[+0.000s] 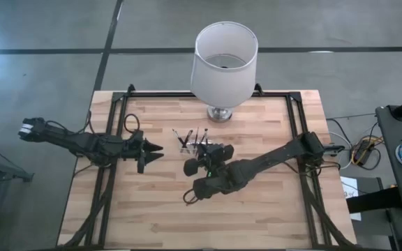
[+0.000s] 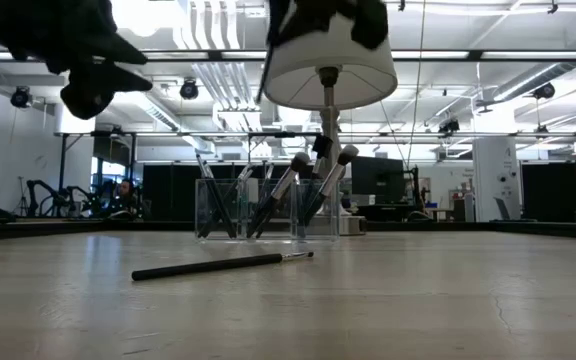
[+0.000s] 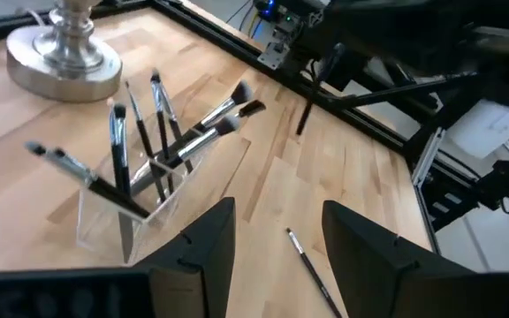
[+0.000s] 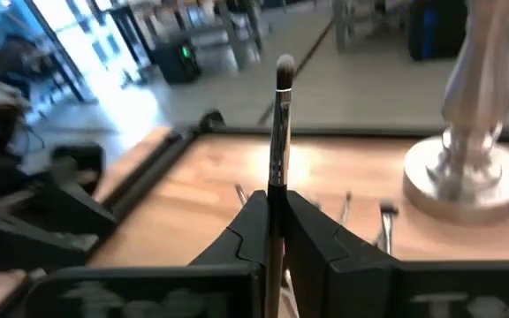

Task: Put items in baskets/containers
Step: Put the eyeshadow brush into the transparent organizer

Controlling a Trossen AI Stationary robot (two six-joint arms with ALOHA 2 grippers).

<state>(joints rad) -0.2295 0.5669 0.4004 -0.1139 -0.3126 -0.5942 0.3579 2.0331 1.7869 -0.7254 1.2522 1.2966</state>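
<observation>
Thin dark makeup brushes (image 3: 120, 150): at least nine countable. At least seven stand in the holder, though the overlap makes that count a bit unsure. One loose brush (image 2: 218, 265) lies on the wood near the holder. One held brush (image 4: 280, 132) sits in the right gripper (image 4: 277, 208). Clear plastic holder (image 3: 104, 225): one. White-shaded lamp on a metal base (image 1: 223, 59): one, at the far edge. Grippers: two, counting the left gripper (image 3: 278, 212).

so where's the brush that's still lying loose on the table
In the high view the loose brush lies flat on the wood near the table's middle, toward the front, in front of the clear holder and beside the right arm.
</observation>
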